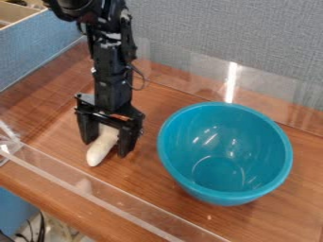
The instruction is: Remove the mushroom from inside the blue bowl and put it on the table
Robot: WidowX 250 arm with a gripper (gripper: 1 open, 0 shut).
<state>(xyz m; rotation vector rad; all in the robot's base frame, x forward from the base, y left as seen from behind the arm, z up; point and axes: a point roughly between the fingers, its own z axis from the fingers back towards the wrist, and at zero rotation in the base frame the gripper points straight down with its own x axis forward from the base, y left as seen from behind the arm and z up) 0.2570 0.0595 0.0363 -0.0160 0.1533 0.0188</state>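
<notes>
The tabletop (51, 142) is reddish wood grain with low clear walls round its edge, and most of it lies bare. To the right sits the blue bowl (228, 151), big and glossy, and from where I stand nothing shows inside it. Left of the bowl, well clear of its rim, the arm hangs straight down with the gripper (106, 142) low over the wood, its dark jaws closed in. Between them lies the mushroom (100, 149), a pale cream thing tilted, its lower end on the wood and its upper part up between the jaws.

The mushroom looks to be out of the bowl and down already, so I'd say the step in hand is the letting go. To do it well, the jaws should be opened wide and lifted straight up, not sideways, so neither finger drags the stem or tips it toward the near wall. Rising well above the bowl's rim before swinging away would be wise.
</notes>
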